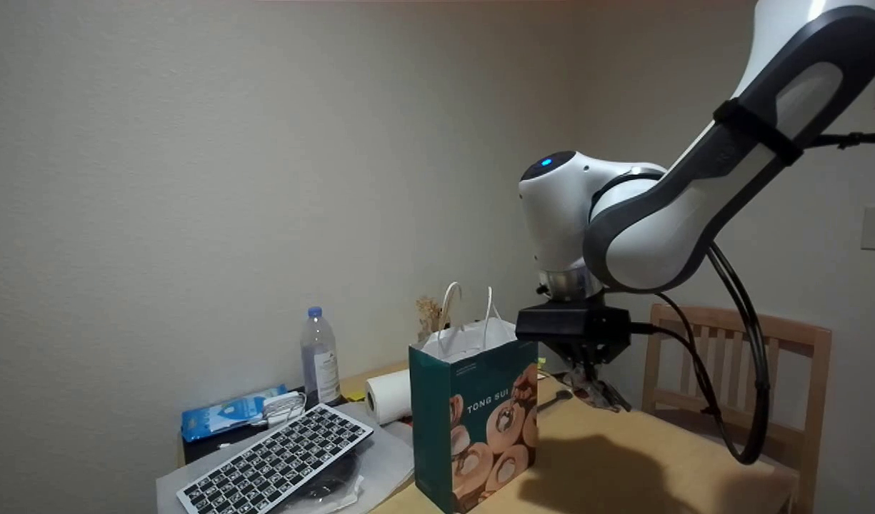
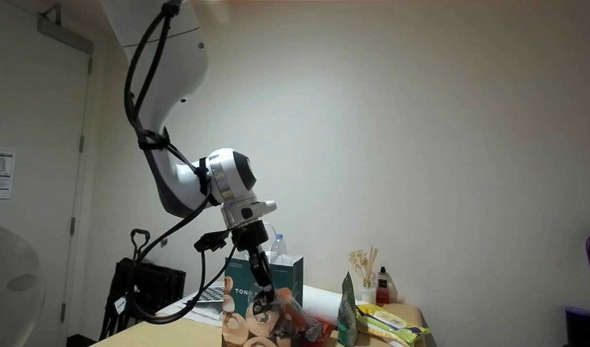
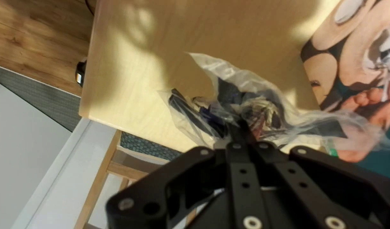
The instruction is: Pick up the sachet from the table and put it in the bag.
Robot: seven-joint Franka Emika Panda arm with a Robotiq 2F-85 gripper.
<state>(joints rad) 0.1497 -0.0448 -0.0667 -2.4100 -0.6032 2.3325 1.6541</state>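
Note:
The sachet is a clear, crinkled plastic pouch with dark and reddish contents. It shows in the wrist view (image 3: 261,95) and in both exterior views (image 1: 596,391) (image 2: 295,315). My gripper (image 3: 242,127) is shut on it, with the plastic spreading out on both sides of the fingers. The gripper also shows in both exterior views (image 1: 587,368) (image 2: 263,299). It appears to hold the sachet above the table (image 1: 623,442), beside the bag. The green paper bag (image 1: 431,421) stands upright with its top open and white handles raised. Its printed side shows in the wrist view (image 3: 325,68).
A keyboard (image 1: 276,460), a bottle (image 1: 319,360) and a white roll (image 1: 388,396) lie around the bag. A green pouch (image 2: 347,313), a yellow pack (image 2: 388,323) and a diffuser (image 2: 367,289) stand in an exterior view. A wooden chair (image 1: 737,328) is at the table's edge.

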